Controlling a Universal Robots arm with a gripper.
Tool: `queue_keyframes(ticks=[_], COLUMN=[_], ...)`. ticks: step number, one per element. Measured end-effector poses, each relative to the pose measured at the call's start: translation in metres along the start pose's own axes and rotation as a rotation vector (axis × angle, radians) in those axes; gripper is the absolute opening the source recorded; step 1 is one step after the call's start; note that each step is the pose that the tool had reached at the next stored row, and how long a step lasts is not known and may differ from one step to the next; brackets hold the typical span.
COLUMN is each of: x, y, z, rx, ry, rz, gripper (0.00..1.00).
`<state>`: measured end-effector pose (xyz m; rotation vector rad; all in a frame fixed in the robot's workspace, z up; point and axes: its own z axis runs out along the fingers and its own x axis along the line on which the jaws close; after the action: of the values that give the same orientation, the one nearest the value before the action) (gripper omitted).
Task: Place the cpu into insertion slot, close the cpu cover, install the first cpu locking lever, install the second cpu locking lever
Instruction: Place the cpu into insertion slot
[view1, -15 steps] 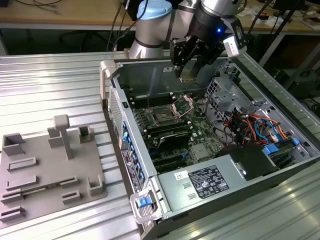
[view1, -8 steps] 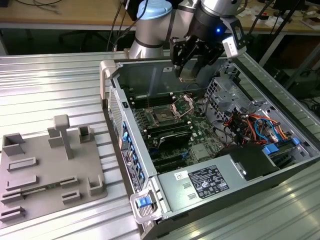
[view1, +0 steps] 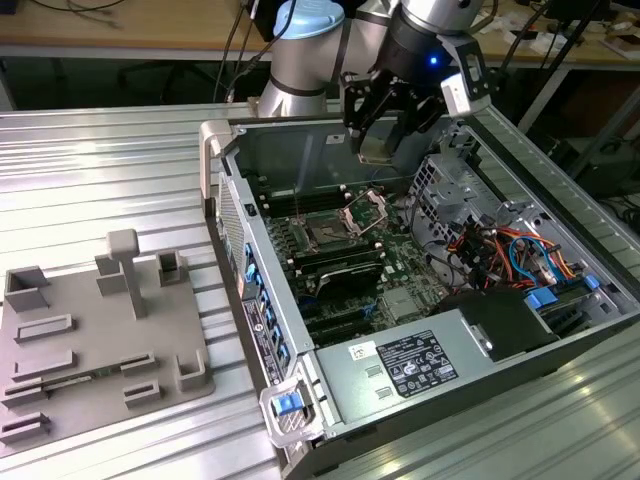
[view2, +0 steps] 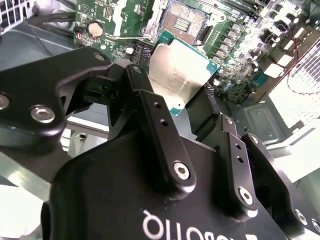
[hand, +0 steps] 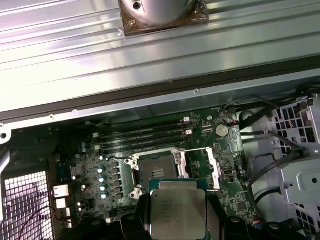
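Black gripper fingers sit closest to the lens in the second wrist view, closed on two opposite edges of the cpu. Its dull silver top faces the camera, w/ a thin green edge showing round it. In the first wrist view the same cpu is pinched in the gripper, up in the air over the green board and clear of it.

The insertion slot lies on the board beyond the chip: a dark square w/ a silvery rim, nothing seated in it. The cpu cover is swung open just beside the slot, hinged along one edge. Long black memory slots run on the slot's far side, and a coin battery sits near them.

In the exterior view the gripper hangs inside the open pc case, w/ the cpu tilted and well above the board. Below it, the cpu cover stands raised next to the insertion slot. A grey power supply box fills the case's near end, and coloured cables bunch toward the exterior view's right. The case rests on a ribbed metal bench. On the exterior view's left a grey fixture plate lies just beside the case.
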<state>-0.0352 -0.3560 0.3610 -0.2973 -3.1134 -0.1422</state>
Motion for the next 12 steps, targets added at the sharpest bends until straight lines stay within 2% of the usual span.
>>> queue_keyframes(ticks=[6, 12], x=[0.0000, 0.0000], y=[0.0000, -0.0001], z=[0.0002, 0.0005], rx=[-0.0015, -0.0026], ry=[-0.0072, -0.0126], rz=[0.080, 0.141], gripper=[0.55, 0.55])
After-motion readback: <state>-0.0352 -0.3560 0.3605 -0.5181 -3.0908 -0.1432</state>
